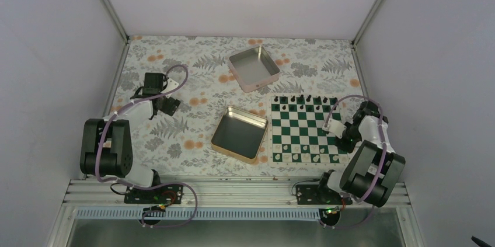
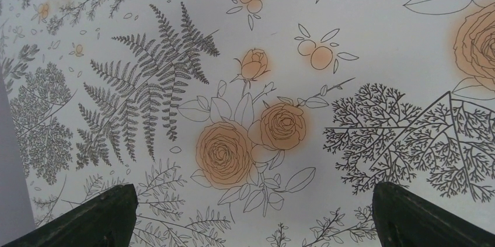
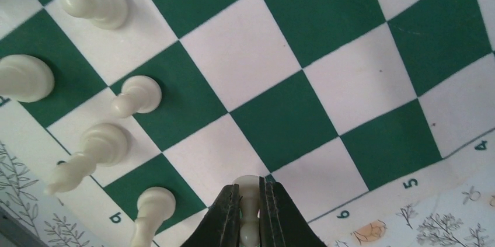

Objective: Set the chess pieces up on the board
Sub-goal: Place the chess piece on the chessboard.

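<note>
The green and white board (image 1: 303, 129) lies at the right of the table. Several white pieces (image 1: 297, 156) stand along its near edge, and black pieces (image 1: 300, 101) along its far edge. My right gripper (image 1: 345, 136) is at the board's right edge, shut on a white pawn (image 3: 250, 203) held just above the board (image 3: 280, 112). More white pieces (image 3: 131, 95) stand at the left of the right wrist view. My left gripper (image 1: 169, 105) is open and empty over the floral cloth at the far left; its fingertips (image 2: 99, 215) show at the bottom corners of the left wrist view.
Two open square metal tins sit on the cloth: one (image 1: 240, 132) left of the board, another (image 1: 254, 68) behind it. Grey walls close in the table on three sides. A metal rail (image 1: 233, 191) runs along the near edge.
</note>
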`<state>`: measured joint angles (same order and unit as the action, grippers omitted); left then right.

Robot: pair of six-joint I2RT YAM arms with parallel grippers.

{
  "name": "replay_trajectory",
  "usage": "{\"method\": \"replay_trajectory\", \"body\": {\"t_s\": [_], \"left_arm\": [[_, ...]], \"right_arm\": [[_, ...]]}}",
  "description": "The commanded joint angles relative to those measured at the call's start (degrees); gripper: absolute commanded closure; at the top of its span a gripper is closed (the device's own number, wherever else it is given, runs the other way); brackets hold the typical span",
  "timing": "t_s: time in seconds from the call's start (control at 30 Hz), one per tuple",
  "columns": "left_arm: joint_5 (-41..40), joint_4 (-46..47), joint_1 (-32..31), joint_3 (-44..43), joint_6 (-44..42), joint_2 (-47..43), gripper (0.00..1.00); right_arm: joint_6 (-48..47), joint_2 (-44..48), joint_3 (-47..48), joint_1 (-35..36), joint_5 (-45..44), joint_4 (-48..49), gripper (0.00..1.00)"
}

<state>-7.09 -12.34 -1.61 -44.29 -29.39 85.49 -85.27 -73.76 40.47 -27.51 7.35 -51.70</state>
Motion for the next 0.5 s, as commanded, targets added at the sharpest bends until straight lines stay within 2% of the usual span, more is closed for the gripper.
{"method": "replay_trajectory", "body": {"t_s": [0.0, 0.47], "left_arm": [[0.18, 0.18, 0.22, -0.09, -0.67, 0.48, 0.0], [0.41, -0.2, 0.11, -0.44, -0.74, 1.4, 0.0]], "right_arm": [[-1.78, -1.15, 1.43, -0.88, 2.74, -2.56, 0.95], [-1.47, -2.56, 2.17, -1.32, 2.35, -2.46, 0.94]]}}
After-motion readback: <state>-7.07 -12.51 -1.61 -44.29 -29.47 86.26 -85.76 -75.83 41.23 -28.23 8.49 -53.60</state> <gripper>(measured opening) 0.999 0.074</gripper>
